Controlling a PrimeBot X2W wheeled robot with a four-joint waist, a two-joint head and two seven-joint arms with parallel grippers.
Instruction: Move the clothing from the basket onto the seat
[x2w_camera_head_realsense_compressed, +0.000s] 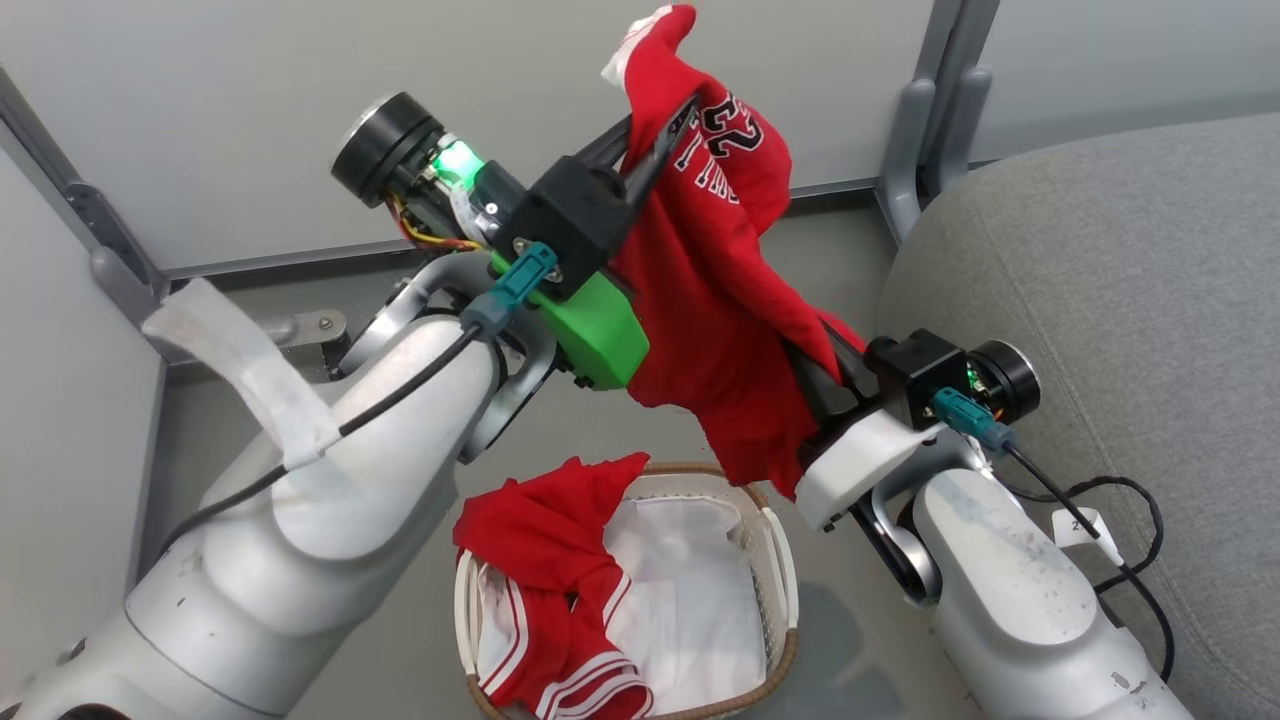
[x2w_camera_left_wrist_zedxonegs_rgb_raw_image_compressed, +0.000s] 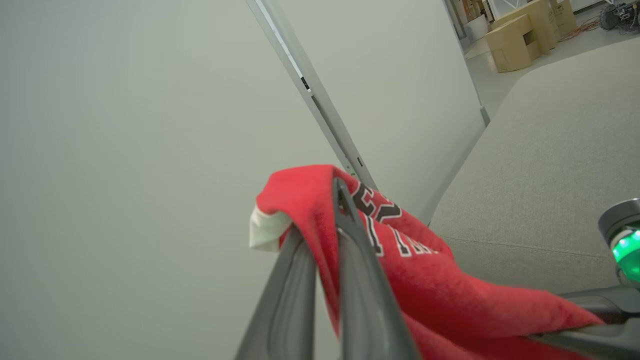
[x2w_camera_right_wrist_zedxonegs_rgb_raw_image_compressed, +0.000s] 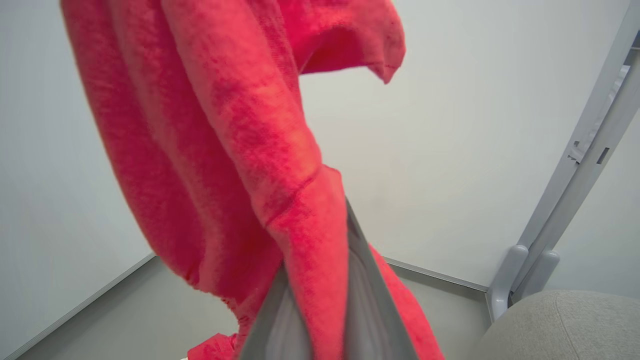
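The red jersey (x2w_camera_head_realsense_compressed: 700, 300) with white lettering hangs in the air between my two grippers, above the basket. My left gripper (x2w_camera_head_realsense_compressed: 672, 122) is raised and shut on its upper part, as the left wrist view confirms (x2w_camera_left_wrist_zedxonegs_rgb_raw_image_compressed: 320, 220). Lower and to the right, my right gripper (x2w_camera_head_realsense_compressed: 812, 352) is shut on a fold of the same jersey (x2w_camera_right_wrist_zedxonegs_rgb_raw_image_compressed: 300, 165). The red shorts (x2w_camera_head_realsense_compressed: 550, 560) with white stripes drape over the left rim of the white lattice basket (x2w_camera_head_realsense_compressed: 700, 468), whose white liner shows inside. The grey seat (x2w_camera_head_realsense_compressed: 1120, 260) lies to the right.
Pale partition panels stand behind, joined by a grey metal post (x2w_camera_head_realsense_compressed: 930, 110) beside the seat's corner. A black cable (x2w_camera_head_realsense_compressed: 1130, 540) with a white tag loops by my right forearm against the seat. Cardboard boxes (x2w_camera_left_wrist_zedxonegs_rgb_raw_image_compressed: 520, 35) stand far beyond the seat.
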